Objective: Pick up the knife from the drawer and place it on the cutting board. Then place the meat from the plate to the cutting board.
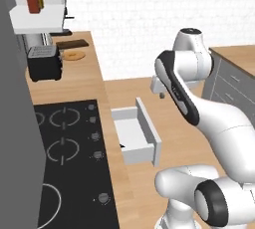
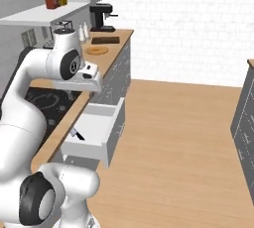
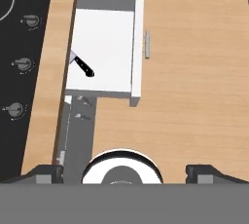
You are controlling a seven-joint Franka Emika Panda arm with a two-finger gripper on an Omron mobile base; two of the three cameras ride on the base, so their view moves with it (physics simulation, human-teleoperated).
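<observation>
While the arm arches over the pulled-out drawer (image 1: 134, 136), its gripper (image 3: 124, 172) looks straight down from well above, the jaws spread wide apart and grasping nothing; the two dark finger tips (image 3: 43, 173) stand at opposite sides of the hand view's lower edge. Nearest the base, the drawer projects from the cabinet face below the wooden tabletop (image 1: 109, 123), its pale interior open to view and its flat grey front panel toward the floor (image 2: 173, 138). Inside, the knife (image 3: 81, 65) lies flat on the drawer bottom against the side nearest the tabletop, its black handle pointing into the open interior and its silver blade partly tucked under the tabletop's edge; in the left base view it appears as a small dark mark at the drawer's inner corner. Beside the drawer, set into the tabletop, is a black cooktop (image 1: 64, 143) with a row of round knobs along its edge. Farther along the tabletop stands a dark toaster (image 1: 45, 62). Beyond it, the round tan plate (image 2: 97, 50) lies just beside the dark brown cutting board (image 2: 105, 40), the board being the farther of the two; the meat is too small to make out. At the far end stands a black coffee machine (image 2: 101, 17).
</observation>
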